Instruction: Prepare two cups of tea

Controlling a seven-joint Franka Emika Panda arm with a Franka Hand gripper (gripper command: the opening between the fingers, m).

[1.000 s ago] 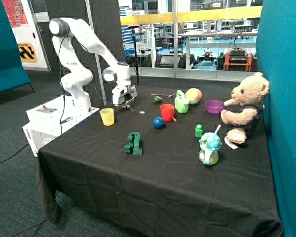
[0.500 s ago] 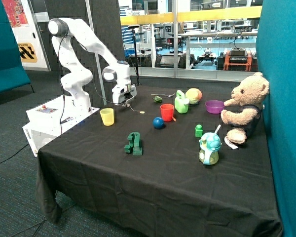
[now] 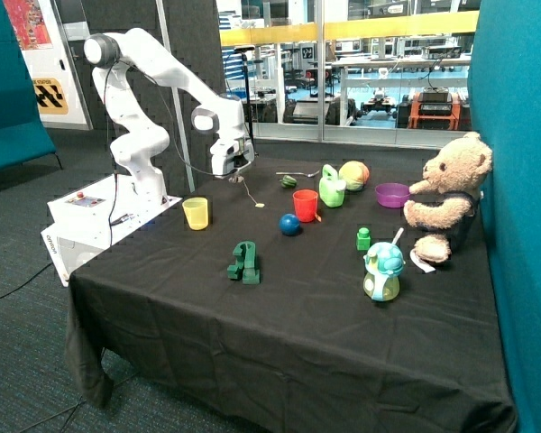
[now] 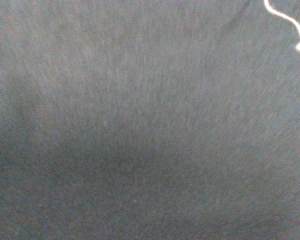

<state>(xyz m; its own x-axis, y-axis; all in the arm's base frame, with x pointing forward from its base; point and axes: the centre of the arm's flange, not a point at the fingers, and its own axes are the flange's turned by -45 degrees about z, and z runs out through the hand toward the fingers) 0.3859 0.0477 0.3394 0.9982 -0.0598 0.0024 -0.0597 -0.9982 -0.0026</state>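
Jaws pinch tea bag [image 3: 238, 178] aloft near table's [image 3: 279, 307] back edge; string [image 3: 250, 193] dangles, tag still on the table; yellow cup [image 3: 196, 213] waits below gripper [image 3: 236, 173].

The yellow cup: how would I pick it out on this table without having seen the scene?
Start at the white robot arm behind the black-clothed table. Near the table edge by the arm's base stands the yellow cup, below and beside the raised hand. It is a plain handleless tumbler; the only similar one, the red cup, stands beside the green watering can.
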